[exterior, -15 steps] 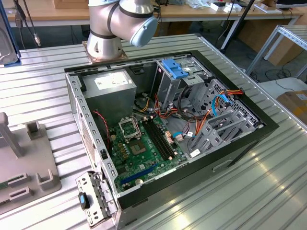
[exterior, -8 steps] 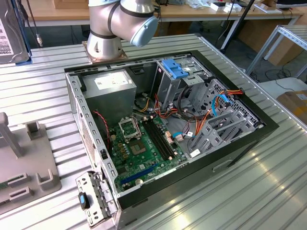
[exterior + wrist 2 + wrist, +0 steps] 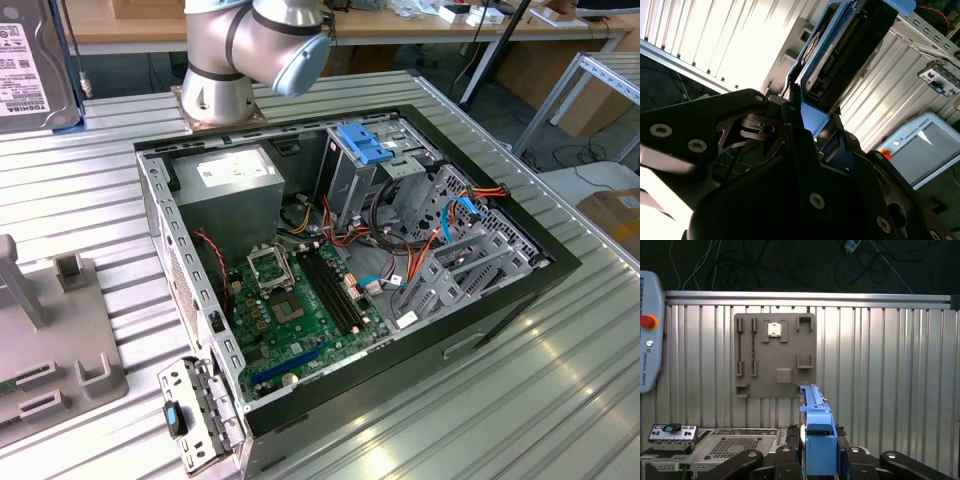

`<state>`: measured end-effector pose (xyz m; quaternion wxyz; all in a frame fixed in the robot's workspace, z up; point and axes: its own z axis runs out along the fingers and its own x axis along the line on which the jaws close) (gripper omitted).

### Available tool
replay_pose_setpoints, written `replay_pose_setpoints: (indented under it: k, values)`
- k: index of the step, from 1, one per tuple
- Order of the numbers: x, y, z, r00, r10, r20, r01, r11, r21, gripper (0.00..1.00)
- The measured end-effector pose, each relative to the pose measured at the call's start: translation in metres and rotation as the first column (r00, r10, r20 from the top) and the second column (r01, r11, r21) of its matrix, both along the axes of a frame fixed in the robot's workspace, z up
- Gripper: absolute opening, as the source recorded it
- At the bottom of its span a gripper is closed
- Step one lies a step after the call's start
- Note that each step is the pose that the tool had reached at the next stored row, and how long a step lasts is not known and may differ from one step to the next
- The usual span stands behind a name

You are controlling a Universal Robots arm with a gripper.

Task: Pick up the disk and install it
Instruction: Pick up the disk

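Note:
The disk [image 3: 850,45] is a dark grey drive with bright blue rails, and my gripper [image 3: 810,112] is shut on its upper end. In the first wrist view I look along its blue rail [image 3: 816,435], which stands upright between the black fingers [image 3: 785,457] of the gripper [image 3: 817,452]. The disk [image 3: 30,60] is held high above the table, at the exterior view's upper left edge. The open computer case [image 3: 160,200] lies on the table with its drive cage [image 3: 400,200] and a light-blue latch plate [image 3: 362,150] at the far side.
A grey fixture plate [image 3: 775,355] lies on the ribbed metal table [image 3: 880,365], beside the case at the exterior view's left. A metal bracket with a blue latch [image 3: 195,415] lies by the case's near corner. A teach pendant [image 3: 647,330] rests at the table's edge.

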<state>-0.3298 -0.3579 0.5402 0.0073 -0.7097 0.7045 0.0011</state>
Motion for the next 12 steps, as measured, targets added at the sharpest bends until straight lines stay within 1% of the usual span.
replay_pose_setpoints:
  k: [2, 4, 8, 10, 12]
  values:
    - [0.0121, 0.0, 0.0, 1.0, 0.0, -0.0001, 0.0, 1.0, 0.0, 0.37]
    - [0.0181, 0.0, 0.0, 1.0, 0.0, 0.0, 0.0, 1.0, 0.0, 0.37]
    - [0.0331, 0.0, 0.0, 1.0, 0.0, -0.0001, 0.0, 1.0, -0.0001, 0.37]
    - [0.0479, 0.0, 0.0001, 1.0, 0.0, -0.0001, 0.0, 1.0, -0.0001, 0.37]
    - [0.0602, 0.0, 0.0, 1.0, 0.0, 0.0, 0.0, 1.0, 0.0, 0.37]
